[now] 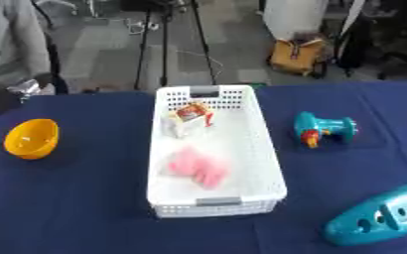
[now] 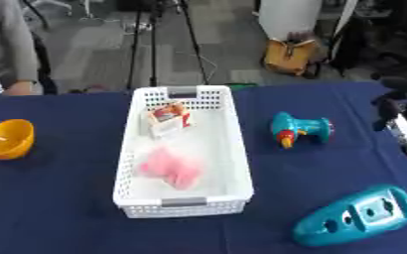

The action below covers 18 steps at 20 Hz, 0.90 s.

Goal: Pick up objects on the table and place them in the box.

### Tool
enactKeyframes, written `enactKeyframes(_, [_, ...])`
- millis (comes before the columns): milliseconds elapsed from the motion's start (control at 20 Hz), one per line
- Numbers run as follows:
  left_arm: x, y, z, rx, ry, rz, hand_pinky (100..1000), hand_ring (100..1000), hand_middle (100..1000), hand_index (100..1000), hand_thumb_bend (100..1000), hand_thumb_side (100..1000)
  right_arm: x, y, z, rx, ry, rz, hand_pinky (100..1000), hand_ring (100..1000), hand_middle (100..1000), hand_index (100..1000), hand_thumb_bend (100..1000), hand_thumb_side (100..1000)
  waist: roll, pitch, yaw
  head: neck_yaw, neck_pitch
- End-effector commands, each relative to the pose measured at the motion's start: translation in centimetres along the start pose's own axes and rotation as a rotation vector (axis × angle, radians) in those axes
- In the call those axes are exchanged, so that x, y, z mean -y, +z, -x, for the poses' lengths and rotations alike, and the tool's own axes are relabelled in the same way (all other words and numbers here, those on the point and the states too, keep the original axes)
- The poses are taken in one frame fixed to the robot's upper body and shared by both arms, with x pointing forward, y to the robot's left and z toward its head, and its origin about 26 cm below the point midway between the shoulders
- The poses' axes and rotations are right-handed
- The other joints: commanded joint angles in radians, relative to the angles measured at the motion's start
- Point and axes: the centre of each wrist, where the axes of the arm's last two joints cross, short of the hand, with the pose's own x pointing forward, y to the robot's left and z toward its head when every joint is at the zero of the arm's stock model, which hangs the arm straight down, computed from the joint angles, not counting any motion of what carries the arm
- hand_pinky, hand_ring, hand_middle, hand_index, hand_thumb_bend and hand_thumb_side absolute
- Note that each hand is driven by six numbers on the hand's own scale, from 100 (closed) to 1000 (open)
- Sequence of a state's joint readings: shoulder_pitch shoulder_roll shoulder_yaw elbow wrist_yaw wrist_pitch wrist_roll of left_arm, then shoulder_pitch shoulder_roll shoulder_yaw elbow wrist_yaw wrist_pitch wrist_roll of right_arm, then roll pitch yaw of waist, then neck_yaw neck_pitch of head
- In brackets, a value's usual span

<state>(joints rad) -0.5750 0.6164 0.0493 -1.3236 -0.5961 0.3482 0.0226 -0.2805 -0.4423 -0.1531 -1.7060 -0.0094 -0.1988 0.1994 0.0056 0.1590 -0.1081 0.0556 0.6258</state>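
teal toy drill (image 1: 322,129): lying right of white box (image 1: 272,163), probably light, rigid (grab its barrel); right hand (image 2: 400,113) hovering nearby, finger state unclear.

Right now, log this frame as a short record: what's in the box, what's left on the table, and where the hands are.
box: white perforated basket, mid-table on the blue cloth
in box: pink soft item near the front; small white and red carton near the back
left of box: yellow bowl, tipped on its side
right of box: teal toy drill; larger teal toy with holes at the near right
right hand: at the right edge, finger state unclear, holding nothing visible
left hand: partly in view at the left edge
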Motion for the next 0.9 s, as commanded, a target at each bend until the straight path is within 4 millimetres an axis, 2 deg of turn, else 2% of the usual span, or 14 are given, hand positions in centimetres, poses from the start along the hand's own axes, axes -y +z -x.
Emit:
enactKeyframes(50, [-0.7,-1.3,0.3,-0.071,-0.092,0.032,624,729,767,849,977,698,0.6,-0.4,-0.5,0.023,0.013,-0.005,543,444,620,849,277,582,0.002,-0.013,-0.003,0.006,0.011])
enactKeyframes(300, [0.7,-2.6,1.5,-0.152,-0.168,0.13,633,728,765,843,998,703,0.6,-0.4,-0.5,0.023,0.013,-0.008,543,444,620,849,275,582,0.002,-0.012,-0.004,0.014,0.012])
enactKeyframes(600, [2.3,-3.3,3.7,-0.169,-0.251,0.165,625,716,760,836,1000,708,0.6,-0.4,-0.5,0.021,0.013,-0.007,543,443,620,849,271,582,0.001,-0.01,-0.003,0.056,0.006])
enactKeyframes(900, [3.3,-3.6,4.9,-0.204,-0.325,0.186,657,753,791,846,1000,706,0.5,-0.4,-0.5,0.021,0.012,-0.008,543,442,620,850,267,582,0.0,-0.009,-0.005,0.057,0.004])
